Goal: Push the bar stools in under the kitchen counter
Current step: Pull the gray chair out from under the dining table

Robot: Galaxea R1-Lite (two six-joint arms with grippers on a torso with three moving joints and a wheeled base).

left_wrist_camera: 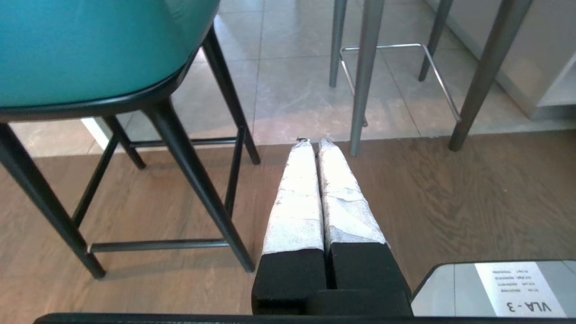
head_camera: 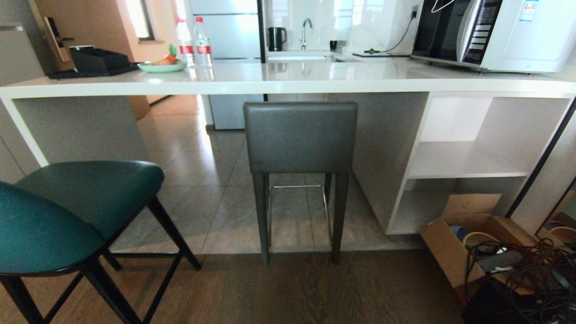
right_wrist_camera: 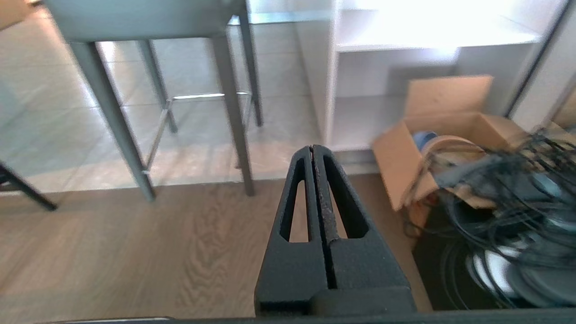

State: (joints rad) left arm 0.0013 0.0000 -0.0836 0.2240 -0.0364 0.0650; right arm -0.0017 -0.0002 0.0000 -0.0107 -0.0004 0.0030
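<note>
Neither tool shows in the head view. There the desk point(head_camera: 288, 83) runs across the frame, its long axis left to right. A grey stool point(head_camera: 300, 137) stands square to it, back toward the robot, seat under the slab and rear legs at the seam between tile and wood floor; it looks pushed in or nearly so. On the robot's left a teal stool point(head_camera: 76, 211) stands well out on the wood floor, apart from the desk and turned at an angle, its rounded back nearest the camera.

From the left wrist, the left tool point(left_wrist_camera: 313, 143) is held nearly level, well above the wood floor, taped fingers pressed together, clenched on nothing. It is short of both the teal stool and the grey stool, touching neither.

From the right wrist, the right tool point(right_wrist_camera: 312, 148) is likewise clenched and empty, held nearly level above the floor, short of the grey stool and a cardboard box point(right_wrist_camera: 443, 130) of cables.

My judgement: the teal stool is the work left. Push it with the left tool on the back or seat edge, low and centred, first squaring it to the desk so it slides straight rather than pivoting or tipping on its thin legs.
</note>
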